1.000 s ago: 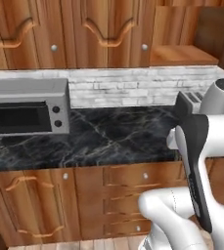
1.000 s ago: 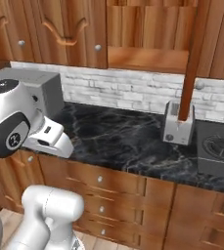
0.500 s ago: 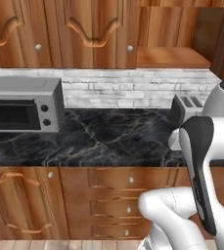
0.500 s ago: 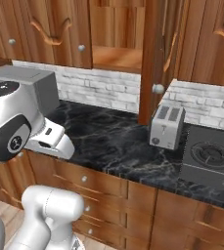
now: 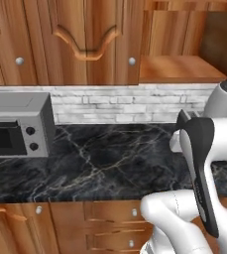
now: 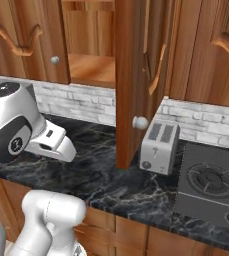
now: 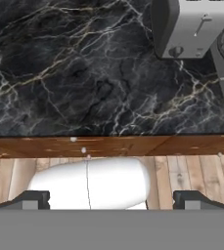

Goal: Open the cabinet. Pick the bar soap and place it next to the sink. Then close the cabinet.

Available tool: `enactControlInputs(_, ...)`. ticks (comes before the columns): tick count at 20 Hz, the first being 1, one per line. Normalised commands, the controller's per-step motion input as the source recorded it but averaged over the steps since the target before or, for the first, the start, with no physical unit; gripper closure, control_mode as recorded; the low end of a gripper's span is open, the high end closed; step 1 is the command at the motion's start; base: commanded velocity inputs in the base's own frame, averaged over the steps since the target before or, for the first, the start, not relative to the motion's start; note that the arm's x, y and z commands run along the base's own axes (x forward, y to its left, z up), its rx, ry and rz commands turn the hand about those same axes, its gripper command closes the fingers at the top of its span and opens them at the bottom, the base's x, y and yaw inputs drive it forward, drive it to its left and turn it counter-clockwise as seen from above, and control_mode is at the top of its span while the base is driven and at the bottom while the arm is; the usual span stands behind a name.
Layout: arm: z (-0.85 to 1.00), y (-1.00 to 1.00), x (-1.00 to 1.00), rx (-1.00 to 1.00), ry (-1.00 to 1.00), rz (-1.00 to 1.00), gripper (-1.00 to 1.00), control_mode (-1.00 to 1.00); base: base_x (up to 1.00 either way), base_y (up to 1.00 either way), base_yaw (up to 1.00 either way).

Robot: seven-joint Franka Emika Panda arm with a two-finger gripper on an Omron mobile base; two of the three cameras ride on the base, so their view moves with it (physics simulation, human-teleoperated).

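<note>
The cabinet [image 6: 131, 75] stands open above the black marble counter [image 5: 100, 163]: one arched door swings out edge-on toward the room, its round silver knob [image 6: 140, 122] hanging just left of the grey toaster [image 6: 158, 148]. Left of that door, the cabinet's wooden shelf [image 6: 91, 70] lies bare on the part that shows. The toaster sits on the counter against the white brick backsplash [image 5: 120, 105], and a dark stove burner [image 6: 211, 182] lies just to the toaster's right. Far to the toaster's left along the counter sits a grey microwave [image 5: 16, 126]. The gripper [image 7: 111, 199] hangs over the counter's front edge, looking down at the marble, the drawer fronts and the plank floor, with the toaster at the top of the hand view. Its jaws are spread wide with nothing between them.
</note>
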Motion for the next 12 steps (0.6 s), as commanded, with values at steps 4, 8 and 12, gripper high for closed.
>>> enactControlInputs(4, 0.0, 0.0, 0.0, 0.0, 0.0, 0.0, -1.0, 1.0, 0.45, -0.09, -0.04)
enactControlInputs(8, 0.0, 0.0, 0.0, 0.0, 0.0, 0.0, -1.0, 1.0, 0.27, -0.02, -0.01)
enactControlInputs(12, 0.0, 0.0, 0.0, 0.0, 0.0, 0.0, -1.0, 1.0, 0.51, 0.0, -0.07)
